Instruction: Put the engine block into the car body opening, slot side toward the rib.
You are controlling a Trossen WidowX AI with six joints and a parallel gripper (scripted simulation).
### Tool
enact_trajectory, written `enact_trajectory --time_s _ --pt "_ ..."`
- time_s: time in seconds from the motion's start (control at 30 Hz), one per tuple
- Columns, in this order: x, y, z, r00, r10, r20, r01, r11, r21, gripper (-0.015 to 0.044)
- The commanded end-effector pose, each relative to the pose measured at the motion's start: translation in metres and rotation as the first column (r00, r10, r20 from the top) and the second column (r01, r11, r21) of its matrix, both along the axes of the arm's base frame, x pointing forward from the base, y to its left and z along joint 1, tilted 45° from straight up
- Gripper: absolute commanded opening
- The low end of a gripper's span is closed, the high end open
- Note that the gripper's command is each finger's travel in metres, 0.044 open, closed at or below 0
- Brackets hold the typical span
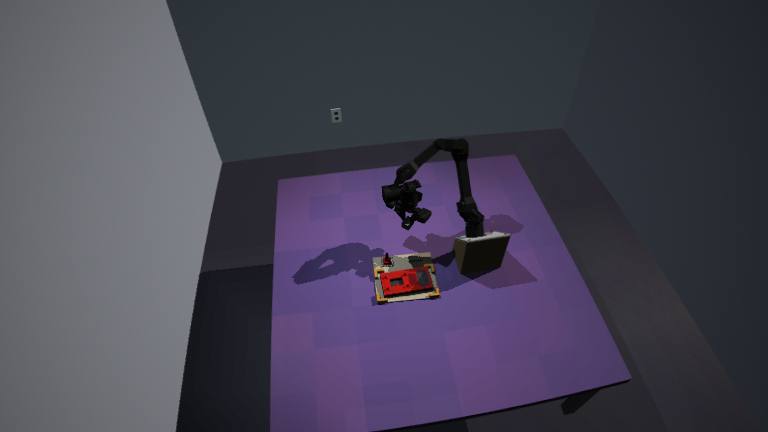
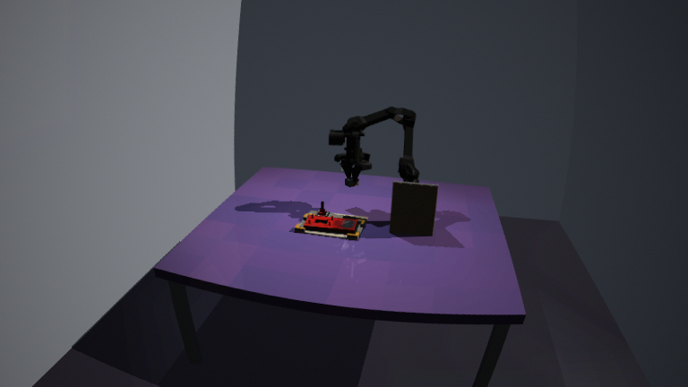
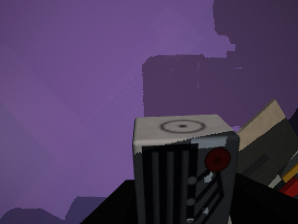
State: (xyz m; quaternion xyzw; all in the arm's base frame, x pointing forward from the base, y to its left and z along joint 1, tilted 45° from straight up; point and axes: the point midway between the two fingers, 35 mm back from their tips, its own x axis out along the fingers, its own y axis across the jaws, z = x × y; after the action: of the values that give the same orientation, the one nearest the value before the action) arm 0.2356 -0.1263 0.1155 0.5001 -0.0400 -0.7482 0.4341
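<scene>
The engine block (image 3: 185, 175) is a grey-white box with dark slats, a red disc on its side and a ring on its top face. My gripper (image 1: 415, 219) (image 2: 351, 183) is shut on it, one black finger on each side, and holds it above the table, behind the car body. The block is hardly visible in the top and exterior views. The red car body (image 1: 385, 285) (image 2: 310, 226) lies flat in a fixture, with a dark opening (image 1: 397, 282) near its left part. A red corner of it shows at the right of the wrist view. The rib cannot be made out.
The car body's fixture is a beige board (image 1: 397, 262) (image 3: 261, 120) with yellow corner brackets. A small red piece with an upright dark post (image 1: 386, 260) (image 2: 322, 209) stands at its back left. An upright brown panel, hiding the arm's base, is to the right.
</scene>
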Motion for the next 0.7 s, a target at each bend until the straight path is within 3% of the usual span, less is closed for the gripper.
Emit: enact_trajectory --time_s 0.0,0.13,0.67 --pt "0.0 0.007 0.01 1.0 -0.002 0.008 0.002 1.0 -0.008 0.0" --pt "0.001 0.008 0.01 1.0 0.012 -0.004 -0.012 1.0 -0.006 0.0" --pt "0.034 0.02 -0.019 0.9 0.327 -0.288 -0.312 0.945 0.1 0.0"
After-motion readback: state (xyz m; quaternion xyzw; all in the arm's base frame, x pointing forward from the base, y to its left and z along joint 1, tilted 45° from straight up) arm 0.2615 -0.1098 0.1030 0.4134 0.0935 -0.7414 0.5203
